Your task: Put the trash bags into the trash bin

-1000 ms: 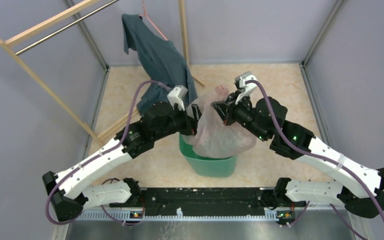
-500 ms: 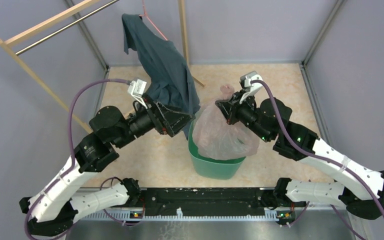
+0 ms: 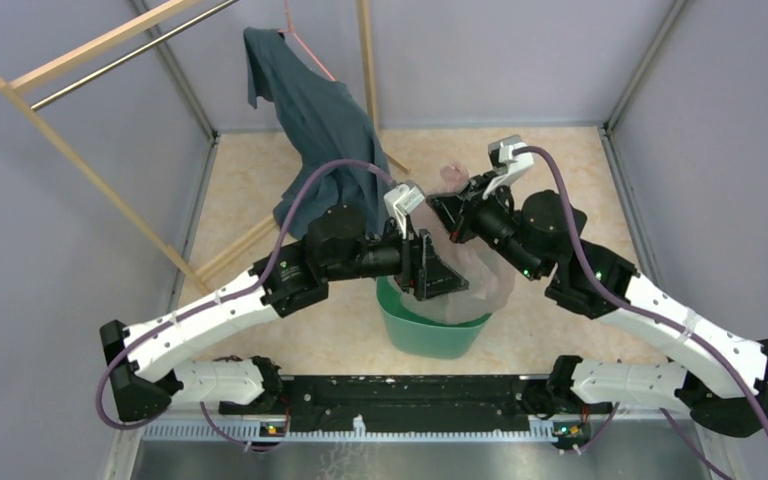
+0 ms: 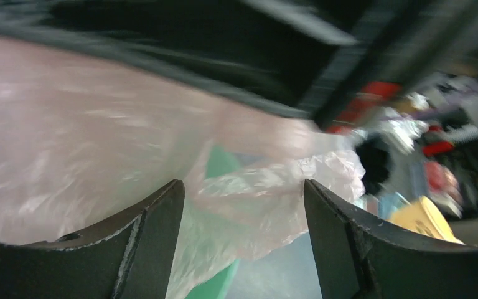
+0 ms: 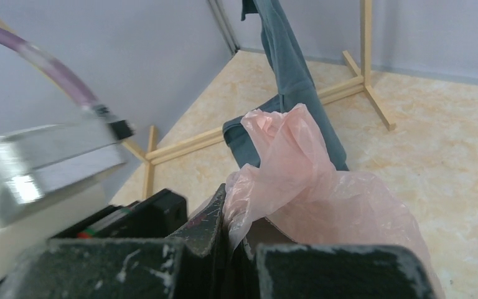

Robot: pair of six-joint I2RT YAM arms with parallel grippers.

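The pale pink trash bag (image 3: 484,281) hangs into the teal-green trash bin (image 3: 430,335) at the middle front. My right gripper (image 3: 449,214) is shut on the bag's bunched top and holds it above the bin; in the right wrist view (image 5: 239,244) the film (image 5: 292,159) rises out of the closed jaws. My left gripper (image 3: 442,272) is open over the bin, against the bag's left side. In the left wrist view (image 4: 244,194) loose bag film (image 4: 267,187) lies between the spread fingers (image 4: 155,240), with the bin's green (image 4: 223,163) behind it.
A dark blue-grey shirt (image 3: 322,125) hangs from a wooden rack (image 3: 90,55) at the back left, its hem near the bin; it also shows in the right wrist view (image 5: 286,59). Rack legs (image 5: 355,87) lie on the beige floor. Grey walls enclose the cell.
My left arm swung from beside the shirt at the left back to the bag over the bin, jaws open. The right gripper kept its hold on the bag's top.
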